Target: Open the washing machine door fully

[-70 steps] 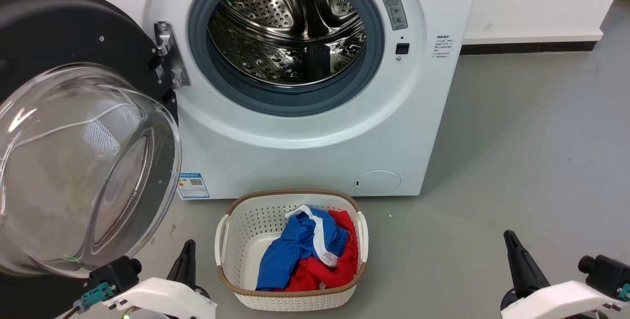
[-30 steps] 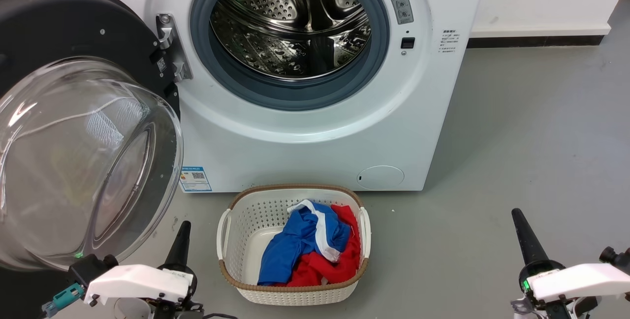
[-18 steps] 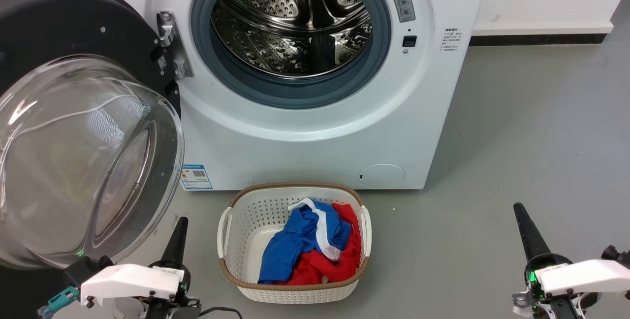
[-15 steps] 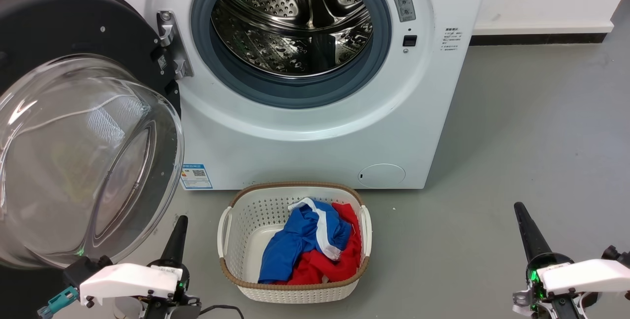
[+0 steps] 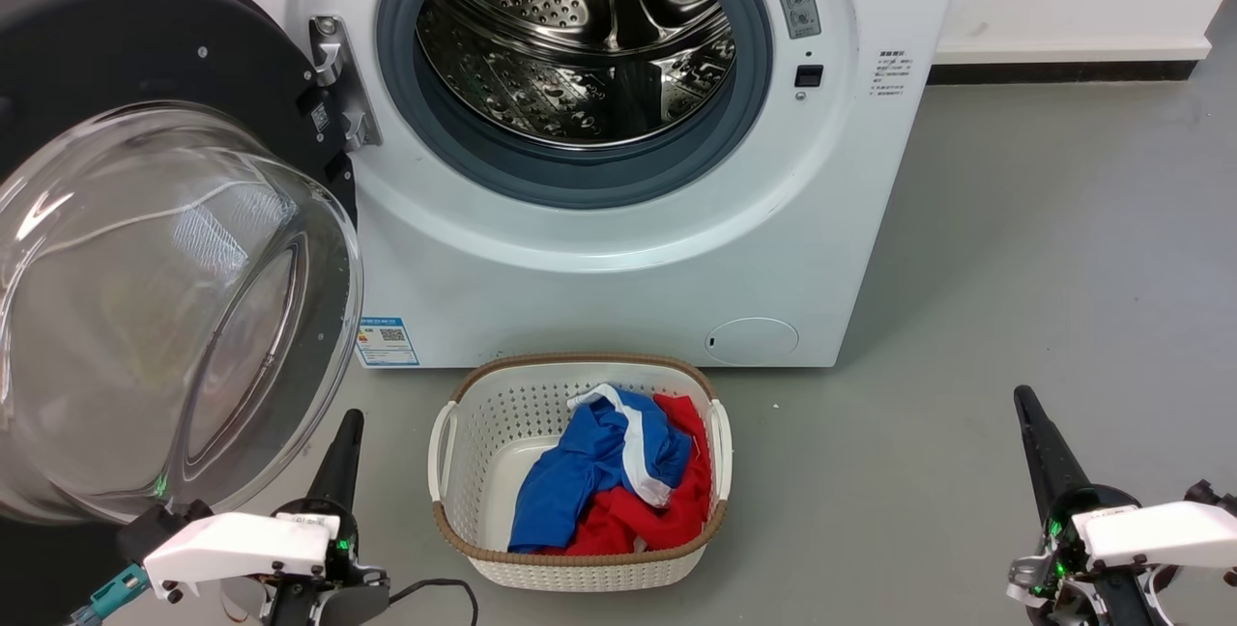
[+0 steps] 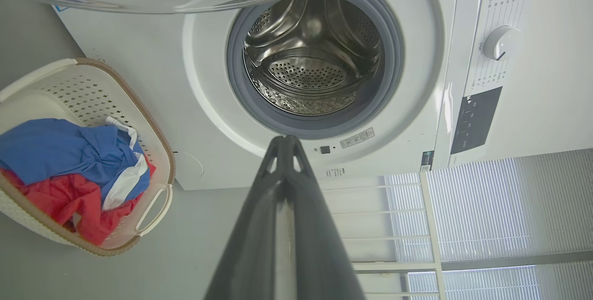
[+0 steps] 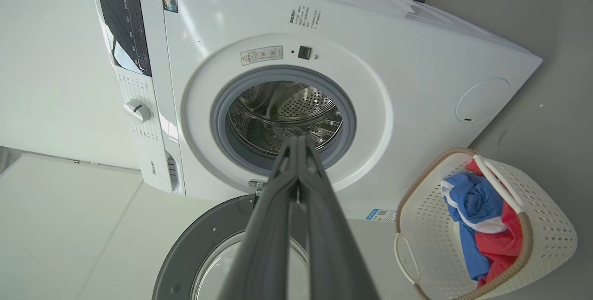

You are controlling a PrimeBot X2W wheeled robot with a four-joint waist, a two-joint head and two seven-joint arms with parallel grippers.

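The white washing machine point(image 5: 599, 288) stands ahead with its steel drum point(image 5: 580, 37) exposed inside a grey gasket. Its door point(image 5: 164, 249), a black ring around a bulging clear glass bowl, hangs swung wide to the left on a metal hinge point(image 5: 338, 80). My left gripper point(image 5: 350, 418) sits low at the left, just below the door's glass, fingers shut together with nothing held. My right gripper point(image 5: 1022, 399) is low at the right over bare floor, also shut and empty. The left wrist view looks at the drum point(image 6: 312, 59) past its shut fingertips point(image 6: 285, 139); the right wrist view shows the door point(image 7: 213, 249) below the drum opening.
A white laundry basket point(image 5: 464, 457) holding blue, red and white clothes point(image 5: 609, 481) stands on the grey floor right in front of the machine, between my grippers. A white wall with a dark baseboard point(image 5: 1063, 73) runs at the right behind open floor.
The whole head view has shifted slightly, so the camera moved. Both grippers sit about as high as 2.3 s ago but have turned. The door has kept its wide-open position.
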